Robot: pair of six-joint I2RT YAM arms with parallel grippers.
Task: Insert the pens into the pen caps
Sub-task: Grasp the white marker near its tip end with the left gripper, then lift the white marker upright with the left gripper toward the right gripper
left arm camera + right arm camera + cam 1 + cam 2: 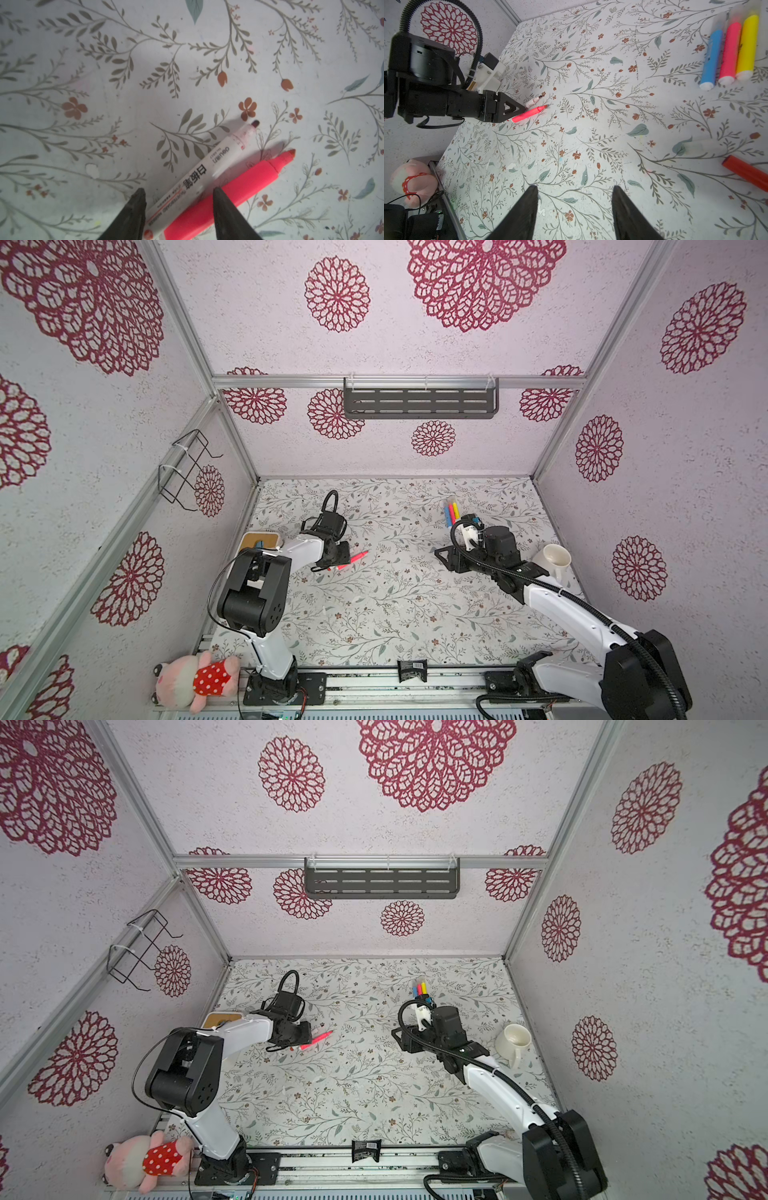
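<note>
Now, left hand: low over the table, fingers partly apart and clamped on nothing. The white marker passes between them and one fingertip sits over the pink marker.
white marker: flat on the table, left of centre. Printed barrel, red rear end, dark nib bare, no cap on it.
pink marker: lies alongside the white marker, touching it, with its nib also bare. In both top views it pokes out from under the left hand.
right hand: fingers about half apart and empty, hovering over bare table right of centre.
capped group: blue marker, second pink marker and yellow marker lie side by side, touching, toward the far right of the table. Their far ends look covered by translucent caps, but these are blurred in the right wrist view.
clear cap: loose, on its side on the table, well apart from both uncapped markers.
red cap: on its side near the clear cap, not touching it. Its open end is visible and the rest is cut off by the frame edge.
white mug: at the right edge of the table, beside the right arm.
</note>
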